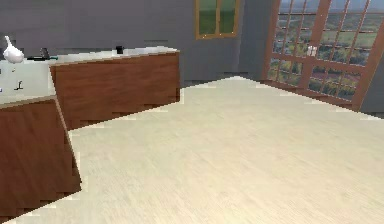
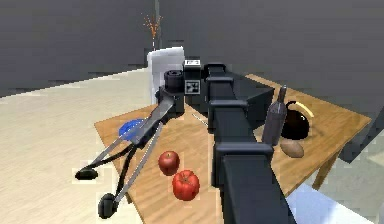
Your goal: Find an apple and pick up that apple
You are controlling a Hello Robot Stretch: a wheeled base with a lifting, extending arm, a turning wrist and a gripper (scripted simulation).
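Red against the wooden table (image 2: 330, 135), an apple and a tomato lie side by side for you in the arm side view. The apple (image 2: 169, 160) is farther out and the tomato is just beside it toward the bottom edge, both just left of the dark arm (image 2: 240, 150). The gripper (image 2: 98, 188) slants down to the left of them, and its thin fingers (image 2: 88, 173) cross the table's left edge, with the tips over pale floor. You can tell that the fingers are set wide apart, and that they have hold of nothing.

Behind the fingers sits a blue bowl (image 2: 128, 127); you cannot make out what it contains. Right of the arm stand a dark kettle (image 2: 297, 124) and a dark bottle (image 2: 272, 118), with a brown lump (image 2: 291, 148) in front of them. A vase of reddish twigs (image 2: 152, 30) rises behind a white boxy thing (image 2: 167, 68). In the forward view, a white vase (image 1: 12, 48) stands on the pale counter (image 1: 110, 58) above wood cabinets.
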